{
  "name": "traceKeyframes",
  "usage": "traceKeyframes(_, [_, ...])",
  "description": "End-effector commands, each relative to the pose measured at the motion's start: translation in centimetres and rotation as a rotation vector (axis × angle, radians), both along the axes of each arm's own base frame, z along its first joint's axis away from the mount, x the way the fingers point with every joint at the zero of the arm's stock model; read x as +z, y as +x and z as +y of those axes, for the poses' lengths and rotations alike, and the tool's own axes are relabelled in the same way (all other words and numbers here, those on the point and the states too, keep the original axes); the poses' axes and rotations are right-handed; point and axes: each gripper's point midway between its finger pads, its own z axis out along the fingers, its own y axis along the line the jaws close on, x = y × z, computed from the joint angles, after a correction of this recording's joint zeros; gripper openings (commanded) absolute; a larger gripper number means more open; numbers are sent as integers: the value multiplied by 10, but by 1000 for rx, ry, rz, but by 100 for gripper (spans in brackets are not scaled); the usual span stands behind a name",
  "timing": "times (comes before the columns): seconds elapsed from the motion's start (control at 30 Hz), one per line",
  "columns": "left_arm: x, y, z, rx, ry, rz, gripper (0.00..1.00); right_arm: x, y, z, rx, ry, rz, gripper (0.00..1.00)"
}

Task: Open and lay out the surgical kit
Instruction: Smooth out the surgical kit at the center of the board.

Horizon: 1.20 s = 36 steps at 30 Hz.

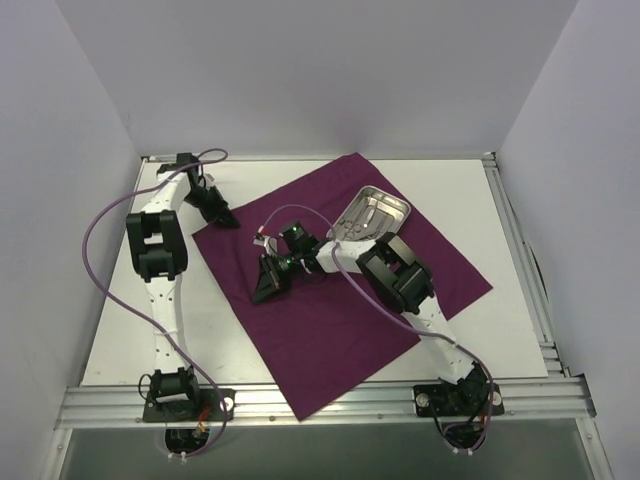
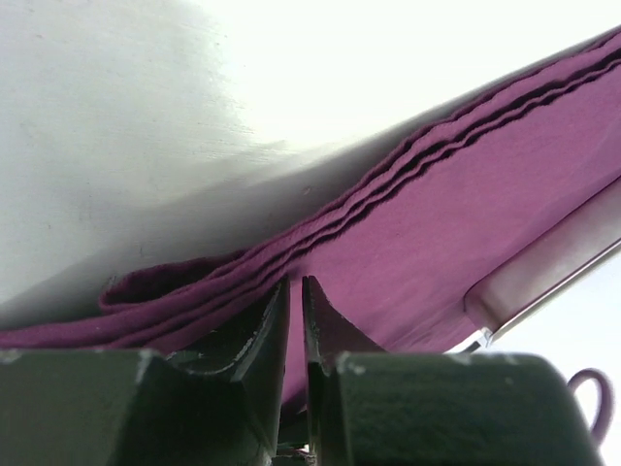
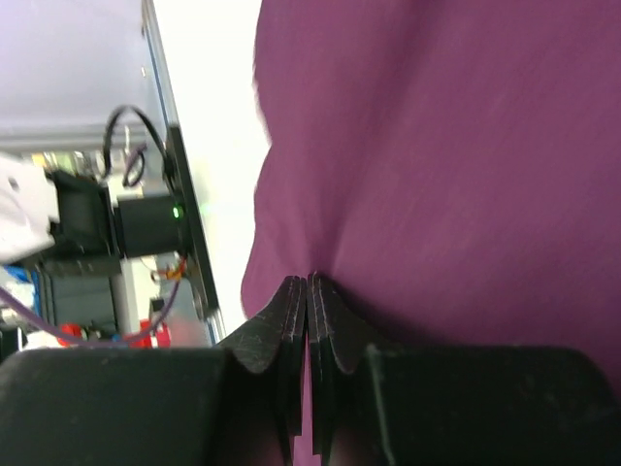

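The left gripper pinches a fold of the purple cloth wrap between nearly closed jaws. Stacked cloth edges run ahead of it and up to the right. The steel tray lies just to its right.

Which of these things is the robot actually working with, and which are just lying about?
In the job: cloth wrap, steel tray, instruments, left gripper, right gripper, both pinching the cloth.
Just there: purple cable, metal frame rail.

Maroon cloth wrap is showing plain, unpatterned.
The steel tray is gleaming silver; the table is showing white; the arms are showing black and white, their cables lilac.
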Motion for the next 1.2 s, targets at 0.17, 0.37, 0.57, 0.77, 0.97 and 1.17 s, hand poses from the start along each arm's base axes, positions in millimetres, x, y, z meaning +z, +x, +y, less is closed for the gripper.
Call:
traceKeyframes(0.17, [-22, 1, 28, 23, 62, 35, 21, -44, -114, -73, 211, -211, 22, 0])
traceKeyframes(0.37, [5, 0, 43, 4, 170, -18, 21, -11, -99, -97, 110, -263, -114, 0])
traceKeyframes(0.57, [65, 2, 48, 10, 251, -182, 30, 52, -52, -80, -38, -189, -190, 0])
traceKeyframes(0.77, [83, -25, 32, -20, 203, -189, 28, 53, -56, -89, -45, -175, -161, 0])
traceKeyframes(0.97, [49, -55, 13, -13, 93, -106, 11, 42, -69, -110, -36, -174, -120, 0])
traceKeyframes(1.17, [15, -39, 36, 2, 211, -15, 6, 19, -89, -139, -40, -250, -75, 0])
